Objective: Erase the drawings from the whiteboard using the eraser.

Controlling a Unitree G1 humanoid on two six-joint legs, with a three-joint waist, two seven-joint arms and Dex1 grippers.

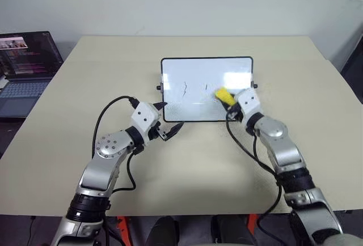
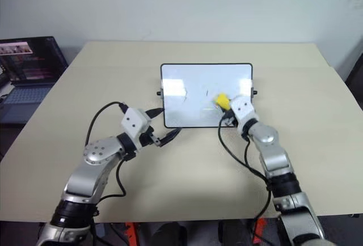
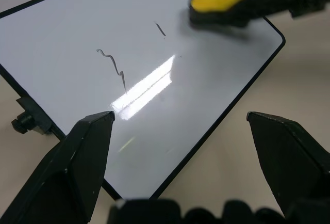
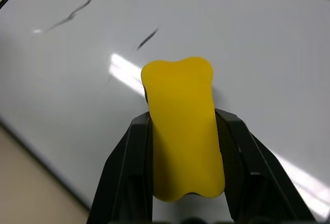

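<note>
Eraser (image 1: 224, 95) on whiteboard (image 1: 193, 73), right of drawings (image 1: 185, 89).

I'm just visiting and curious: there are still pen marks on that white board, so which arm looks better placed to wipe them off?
The right. Its end effector is shut on the eraser, over the whiteboard beside the drawings. The left end effector is open and holds nothing.
</note>
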